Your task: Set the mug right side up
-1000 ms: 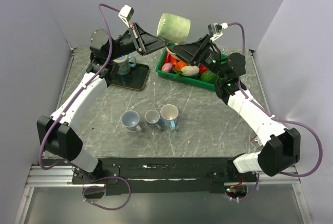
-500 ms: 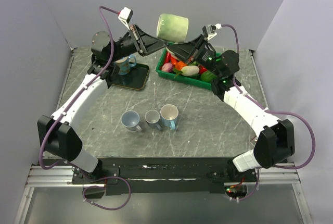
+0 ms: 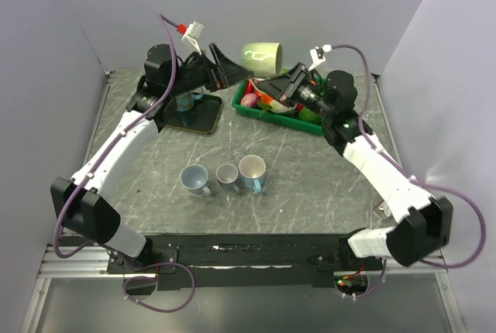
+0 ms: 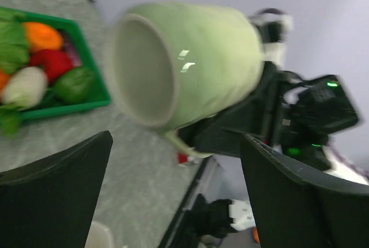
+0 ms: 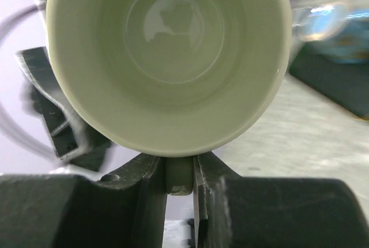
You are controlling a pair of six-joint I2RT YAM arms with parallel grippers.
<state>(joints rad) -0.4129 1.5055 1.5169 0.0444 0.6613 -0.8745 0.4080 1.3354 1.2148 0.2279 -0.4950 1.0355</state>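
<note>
"Where is the mug (image 3: 262, 57) hanging?"

"It's lying on its side in the air over the worktop's (image 3: 310, 186) far edge. The right gripper (image 5: 180, 170) is clamping its handle, and the left gripper (image 3: 226, 70) is gaping, touching nothing."

"Nearly done?"

"Halfway, I'm guessing. Tipping upright and setting down are waiting."

The mug (image 3: 262, 57) is pale green and glossy, its paler inside empty. It hangs in the air at the upper middle of the top view, tipped on its side. In the left wrist view its mouth turns toward frame left. Its handle (image 5: 179, 177) sits at the bottom, pinched by the right hand (image 5: 180, 167), with the mouth facing that wrist's camera.
</note>
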